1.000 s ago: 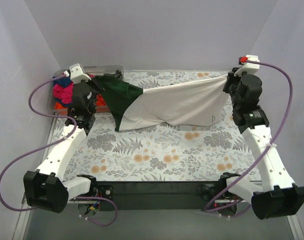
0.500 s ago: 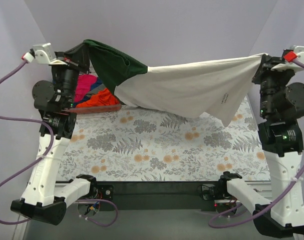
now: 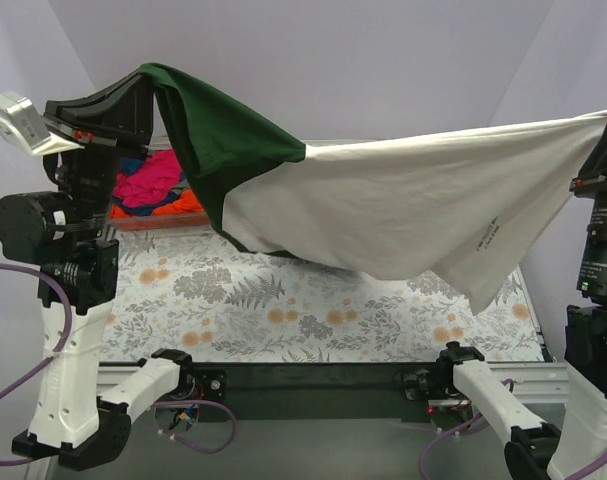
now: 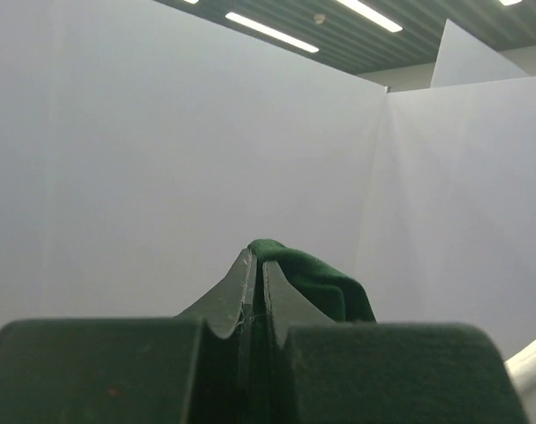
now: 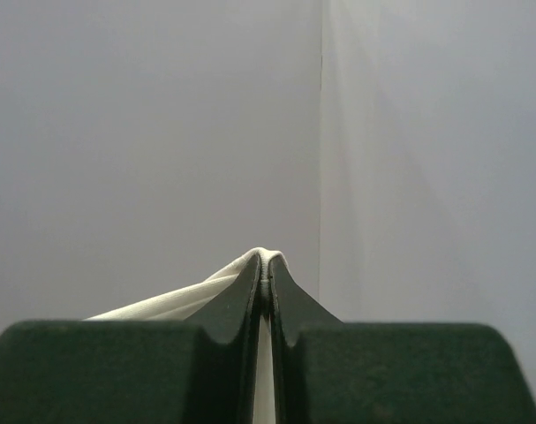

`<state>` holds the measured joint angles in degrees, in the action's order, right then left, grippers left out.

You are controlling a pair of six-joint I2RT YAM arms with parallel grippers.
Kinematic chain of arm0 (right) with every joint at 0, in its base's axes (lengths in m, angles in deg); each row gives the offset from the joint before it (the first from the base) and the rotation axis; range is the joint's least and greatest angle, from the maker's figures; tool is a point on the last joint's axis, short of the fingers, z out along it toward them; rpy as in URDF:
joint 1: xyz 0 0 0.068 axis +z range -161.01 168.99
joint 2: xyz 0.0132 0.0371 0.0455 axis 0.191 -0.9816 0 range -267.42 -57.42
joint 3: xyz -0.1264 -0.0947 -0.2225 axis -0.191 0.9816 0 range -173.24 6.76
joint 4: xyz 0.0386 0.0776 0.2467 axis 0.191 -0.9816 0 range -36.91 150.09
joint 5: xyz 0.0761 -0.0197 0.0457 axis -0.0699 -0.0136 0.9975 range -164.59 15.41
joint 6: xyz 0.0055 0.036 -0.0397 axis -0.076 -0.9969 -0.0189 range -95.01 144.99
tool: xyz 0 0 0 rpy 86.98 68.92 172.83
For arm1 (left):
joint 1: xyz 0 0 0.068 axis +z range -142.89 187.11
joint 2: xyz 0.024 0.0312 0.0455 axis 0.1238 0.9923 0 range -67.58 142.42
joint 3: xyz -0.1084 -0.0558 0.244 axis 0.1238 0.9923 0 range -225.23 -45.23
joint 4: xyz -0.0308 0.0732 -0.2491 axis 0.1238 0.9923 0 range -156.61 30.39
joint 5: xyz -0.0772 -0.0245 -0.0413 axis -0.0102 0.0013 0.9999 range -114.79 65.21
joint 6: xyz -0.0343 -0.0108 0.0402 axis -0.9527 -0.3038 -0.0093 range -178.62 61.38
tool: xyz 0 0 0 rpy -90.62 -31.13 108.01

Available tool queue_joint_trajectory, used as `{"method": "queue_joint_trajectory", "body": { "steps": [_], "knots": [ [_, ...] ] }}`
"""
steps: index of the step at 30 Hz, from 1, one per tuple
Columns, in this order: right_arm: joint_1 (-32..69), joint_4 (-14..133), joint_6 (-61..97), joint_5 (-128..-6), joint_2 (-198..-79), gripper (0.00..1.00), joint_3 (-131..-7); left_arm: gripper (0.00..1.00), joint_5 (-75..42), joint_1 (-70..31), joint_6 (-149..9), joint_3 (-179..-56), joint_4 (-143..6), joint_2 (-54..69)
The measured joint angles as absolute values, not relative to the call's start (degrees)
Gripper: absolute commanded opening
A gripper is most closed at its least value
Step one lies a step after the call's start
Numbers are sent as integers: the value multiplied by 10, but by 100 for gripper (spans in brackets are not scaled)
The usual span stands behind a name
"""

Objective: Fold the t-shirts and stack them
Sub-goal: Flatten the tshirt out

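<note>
The large cream cloth t-shirt with dark green sleeves (image 3: 403, 205) hangs stretched high above the floral tabletop (image 3: 283, 310). The left claw (image 4: 252, 281) is clamped on a sleeve, the right claw (image 5: 266, 276) on its cream edge. This looks like the spreading step; next, probably, lowering it flat.

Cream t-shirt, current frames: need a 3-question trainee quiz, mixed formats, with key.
1. True or false: only one gripper holds the cream t-shirt.
2. What is pinched in the left gripper? A: dark green cloth. B: cream cloth. C: nothing.
3. Fill in: the right gripper is shut on ___-coloured cloth.

Key: 1 false, both grippers hold it, and it hangs stretched between them. 2 A. 3 cream.
</note>
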<state>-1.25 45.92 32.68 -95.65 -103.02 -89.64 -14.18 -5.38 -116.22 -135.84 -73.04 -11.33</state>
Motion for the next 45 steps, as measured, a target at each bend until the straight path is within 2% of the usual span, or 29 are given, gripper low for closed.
{"method": "queue_joint_trajectory", "body": {
  "steps": [7,13,16,27,39,45],
  "knots": [
    [-13,446,341,-955,-1035,1,-976,0,-112,-54,-1169,-1428,-719,-103],
    [-12,449,357,-957,-1066,1,-1025,0,-99,-54,-1165,-1594,-701,-25],
    [-12,448,364,-959,-1088,1,-1030,0,-95,-54,-1158,-1637,-701,3],
    [-11,426,375,-961,-1144,1,-1027,0,-89,-54,-1127,-1585,-702,14],
    [-11,420,346,-907,-1014,1,-1001,0,-49,-54,-1141,-1591,-680,-68],
    [-11,420,338,-887,-1003,1,-1013,0,-34,-54,-1155,-1619,-681,-100]
  ]
}}
